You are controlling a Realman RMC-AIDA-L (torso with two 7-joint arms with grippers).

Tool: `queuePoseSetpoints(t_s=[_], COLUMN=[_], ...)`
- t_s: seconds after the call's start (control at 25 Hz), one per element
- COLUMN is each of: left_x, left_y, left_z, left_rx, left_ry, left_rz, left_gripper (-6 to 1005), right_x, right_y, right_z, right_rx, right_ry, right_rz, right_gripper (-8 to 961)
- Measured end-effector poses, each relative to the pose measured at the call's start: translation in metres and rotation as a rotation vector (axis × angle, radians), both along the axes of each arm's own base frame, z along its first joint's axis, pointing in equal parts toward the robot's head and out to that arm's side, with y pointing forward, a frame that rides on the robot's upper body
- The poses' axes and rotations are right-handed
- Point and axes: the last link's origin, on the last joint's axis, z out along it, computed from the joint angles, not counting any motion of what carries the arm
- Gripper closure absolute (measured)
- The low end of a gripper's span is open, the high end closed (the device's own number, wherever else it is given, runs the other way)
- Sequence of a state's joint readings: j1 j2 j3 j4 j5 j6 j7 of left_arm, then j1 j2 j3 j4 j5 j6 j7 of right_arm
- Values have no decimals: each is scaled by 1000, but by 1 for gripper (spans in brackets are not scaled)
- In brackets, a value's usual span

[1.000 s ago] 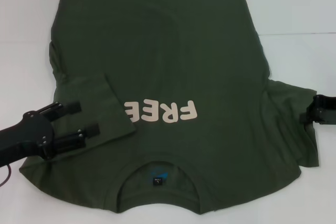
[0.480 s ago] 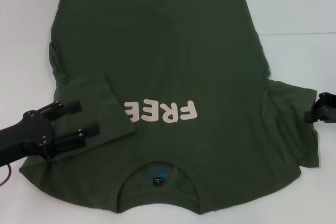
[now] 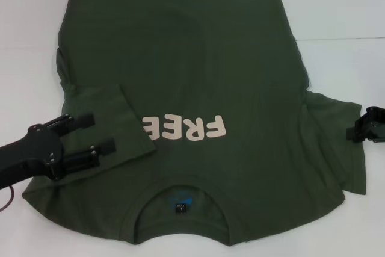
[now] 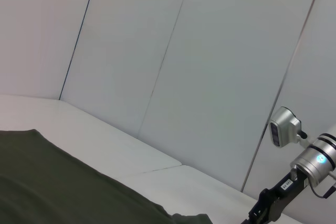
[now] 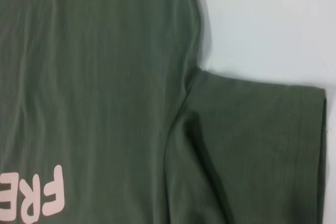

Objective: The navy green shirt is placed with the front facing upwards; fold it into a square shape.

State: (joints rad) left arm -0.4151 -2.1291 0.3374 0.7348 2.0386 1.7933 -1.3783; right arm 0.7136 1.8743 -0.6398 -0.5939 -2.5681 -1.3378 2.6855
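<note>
The navy green shirt [image 3: 198,64] lies front up on the white table [image 3: 337,10], collar [image 3: 180,200] nearest me and cream lettering [image 3: 192,127] reading away from me. Its left sleeve [image 3: 111,121] is folded inward over the chest and hides the end of the lettering. My left gripper [image 3: 100,132] is open, high over that folded sleeve with nothing between its fingers. The right sleeve [image 3: 337,142] lies spread out flat, and it shows close up as the right sleeve [image 5: 252,150] in the right wrist view. My right gripper [image 3: 367,127] sits at the sleeve's outer edge, mostly out of the head view.
White table surface surrounds the shirt [image 4: 63,187] on the left, right and far sides. Pale wall panels [image 4: 210,66] stand behind the table. The right arm [image 4: 286,187] appears far off in the left wrist view.
The right gripper has begun to open at the outer edge of the right sleeve, which now lies flatter. The left gripper has not moved.
</note>
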Motion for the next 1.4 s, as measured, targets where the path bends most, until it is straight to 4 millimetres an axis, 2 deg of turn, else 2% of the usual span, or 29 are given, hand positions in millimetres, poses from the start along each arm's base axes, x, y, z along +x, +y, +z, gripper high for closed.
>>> queuePoseSetpoints(t_s=[0.24,0.64,0.84,1.08,1.4], left_x=[0,1,1,1,1], left_y=[0,1,1,1,1], left_z=[0,0,0,1,1], left_rx=[0,1,2,1,1], left_ry=[0,-2,-4,-5,-6], left_rz=[0,1,1,-1,-2], left_gripper=[95,95,95,95,95], right_x=[0,-1,7,13,15], right_y=[0,-2,-11,-17,-19], right_z=[5,10,17,18,13], right_rx=[-2,-26,-36,-39,-45], right_ry=[-6,-23,-27,-27,-22], right_rz=[11,29,6,-7,-11], right_gripper=[776,599,354,309,307])
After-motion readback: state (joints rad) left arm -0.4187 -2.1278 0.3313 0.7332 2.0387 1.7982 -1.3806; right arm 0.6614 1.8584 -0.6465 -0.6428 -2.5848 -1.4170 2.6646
